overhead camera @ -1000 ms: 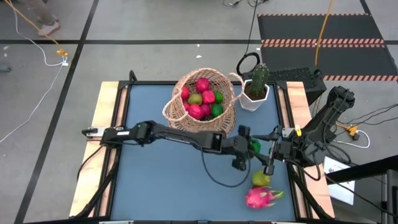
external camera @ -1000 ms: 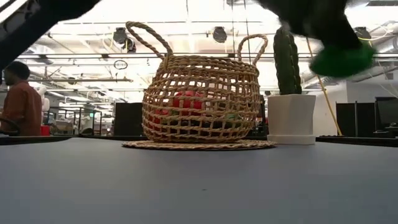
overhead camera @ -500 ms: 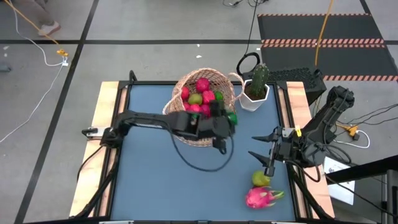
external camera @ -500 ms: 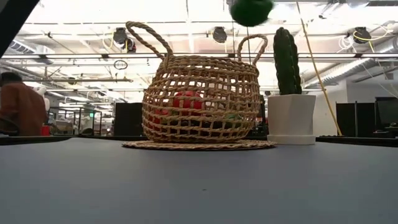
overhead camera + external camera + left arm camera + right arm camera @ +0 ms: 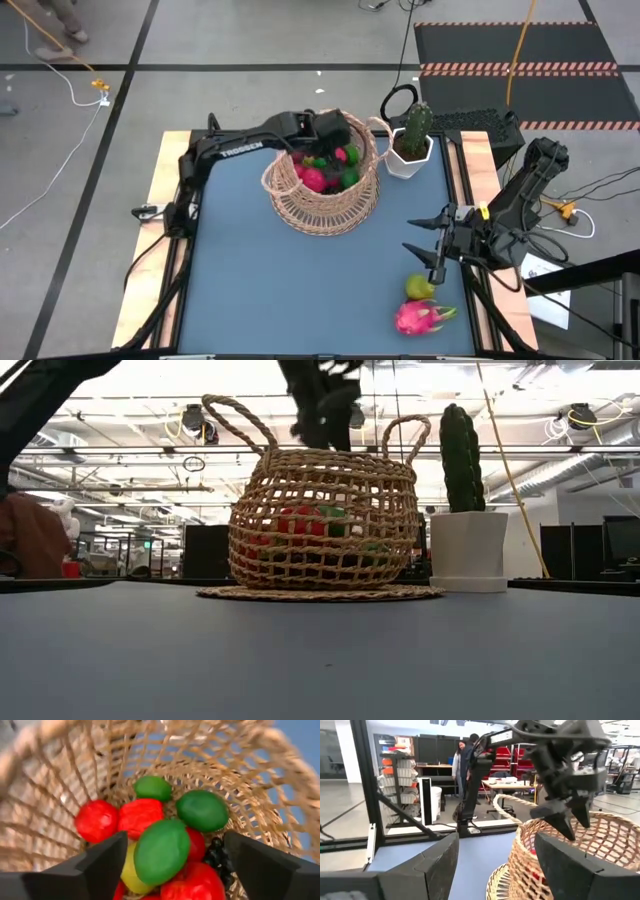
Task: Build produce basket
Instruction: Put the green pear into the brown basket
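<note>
The left hand point(image 5: 335, 135) hangs released over the basket point(image 5: 322, 200), a lime point(image 5: 161, 851) lying between its fingers atop the fruit.

The wicker basket point(image 5: 322, 180) mouth is blocked from above by the open left gripper point(image 5: 330, 133) — potted cactus point(image 5: 412, 140) crowds its right side; its front side lies open.

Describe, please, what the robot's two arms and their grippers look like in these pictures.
Both arms are dark, jointed links. The left arm carries white TROSSEN lettering on one link; its left gripper ends in two pointed dark fingers. The right arm shows a small yellow tag, and the right gripper has slim dark fingers.
</note>
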